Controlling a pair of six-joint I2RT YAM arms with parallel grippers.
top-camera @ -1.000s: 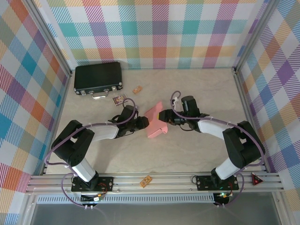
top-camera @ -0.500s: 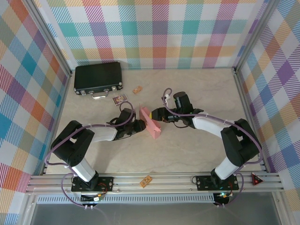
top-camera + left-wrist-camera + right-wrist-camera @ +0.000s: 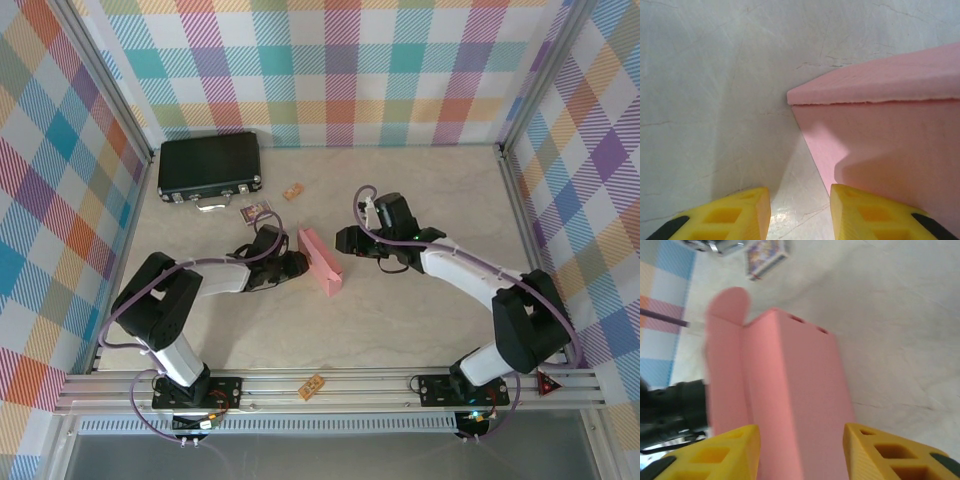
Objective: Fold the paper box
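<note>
Paper box [image 3: 322,262] partly folded; right gripper [image 3: 341,240] backed off; left gripper [image 3: 299,266] beside; both jaws released.

We note paper box [image 3: 890,150] cut off by right edge in left wrist view. Right wrist view: box blurred (near end cropped at bottom too); small printed card [image 3: 765,255] unreadable to us.
</note>
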